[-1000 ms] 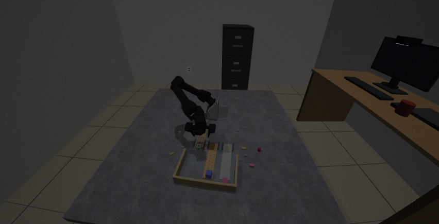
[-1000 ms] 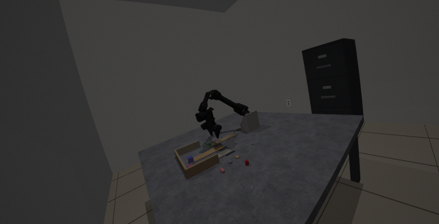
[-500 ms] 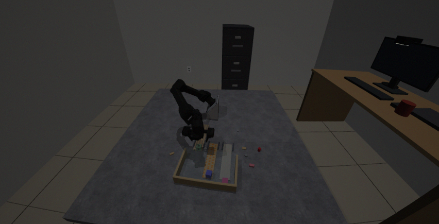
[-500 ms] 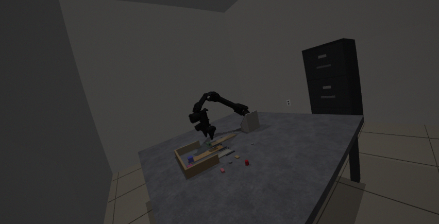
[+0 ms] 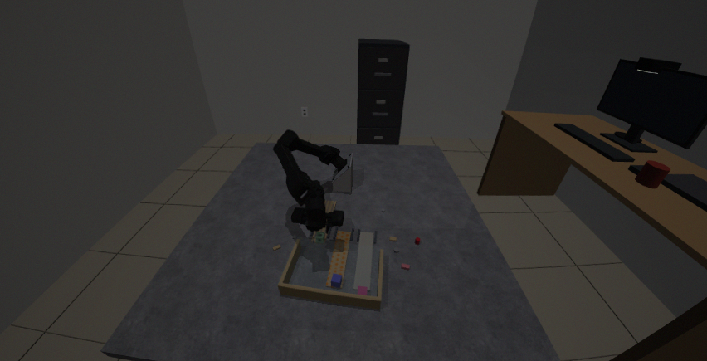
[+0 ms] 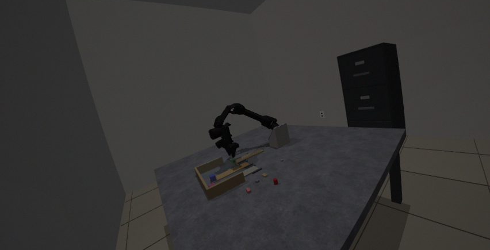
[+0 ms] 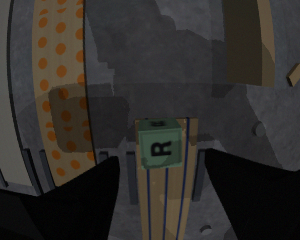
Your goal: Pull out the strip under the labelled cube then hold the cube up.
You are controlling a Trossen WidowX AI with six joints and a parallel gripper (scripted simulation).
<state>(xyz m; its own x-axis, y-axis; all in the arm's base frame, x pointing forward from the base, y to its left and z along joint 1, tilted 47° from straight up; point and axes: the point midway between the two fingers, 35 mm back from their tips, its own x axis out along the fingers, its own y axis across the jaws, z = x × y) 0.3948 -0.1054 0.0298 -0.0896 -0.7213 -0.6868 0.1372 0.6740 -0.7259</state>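
Observation:
The green cube marked R (image 5: 319, 236) (image 6: 233, 160) (image 7: 161, 148) rests on the far end of the blue-striped wooden strip (image 5: 330, 206) (image 6: 255, 153) (image 7: 157, 200). That strip lies between dark guide rails, outside the walled tray. My gripper (image 6: 233, 156) (image 7: 162, 160) is open, partly narrowed, with one finger on each side of the cube and gaps between. The orange-dotted strip (image 5: 338, 261) (image 6: 226, 173) (image 7: 61, 71) bears a blue cube (image 5: 336, 280) (image 6: 212, 177). The white strip (image 5: 364, 259) (image 6: 252, 170) (image 7: 0, 110) has a pink cube (image 5: 362, 290) (image 6: 211, 185) at its end.
The wooden-walled tray (image 5: 331, 297) (image 6: 224, 187) (image 7: 267, 50) surrounds the dotted and white strips on three sides. A red cylinder (image 5: 417, 241) (image 6: 275, 181), a pink block (image 5: 405, 266) (image 6: 248, 189) and a tan block (image 5: 392, 238) (image 6: 264, 175) lie beside it.

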